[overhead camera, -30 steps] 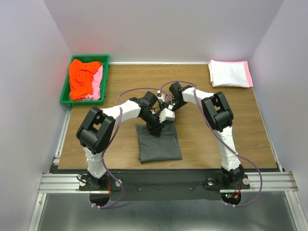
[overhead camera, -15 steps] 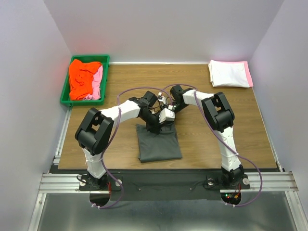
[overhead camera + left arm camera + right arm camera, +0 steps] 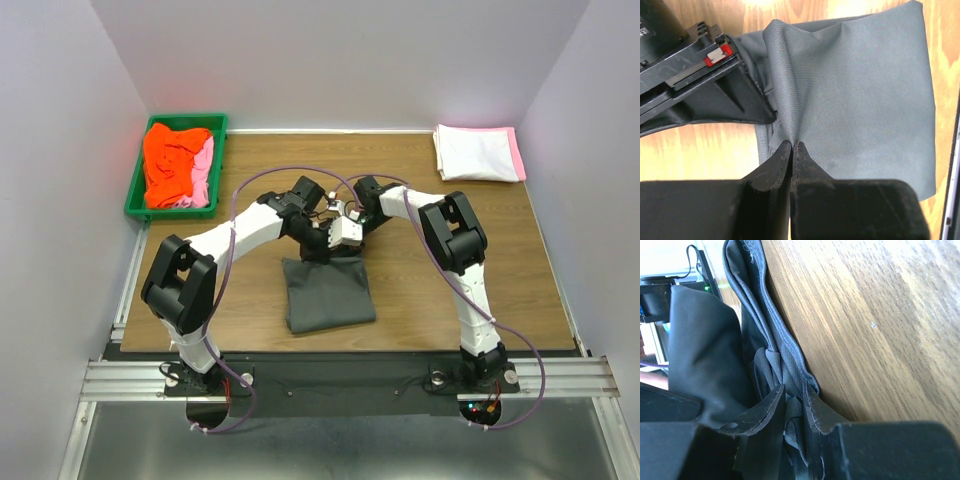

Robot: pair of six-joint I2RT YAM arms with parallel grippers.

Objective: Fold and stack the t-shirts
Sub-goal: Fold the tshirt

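A dark charcoal grey t-shirt (image 3: 328, 295), folded into a rough rectangle, lies on the wooden table (image 3: 450, 260) in front of both arms. Both grippers meet at its far edge. My left gripper (image 3: 318, 252) is shut on that edge; in the left wrist view its tips (image 3: 791, 145) pinch a ridge of the grey cloth (image 3: 855, 90). My right gripper (image 3: 345, 237) sits just right of it. In the right wrist view its jaws (image 3: 795, 395) are closed on a bunched wad of the shirt's hem (image 3: 785, 365).
A green bin (image 3: 170, 214) at the back left holds an orange-red shirt (image 3: 172, 160) and a light pink one (image 3: 206, 170). A folded white shirt on a pink one (image 3: 475, 152) lies at the back right corner. Grey walls enclose the table.
The left gripper has closed on the shirt's far edge. The left arm's elbow has swung left and its wrist has drawn back a little, pulling the edge up. The right gripper has stayed in place.
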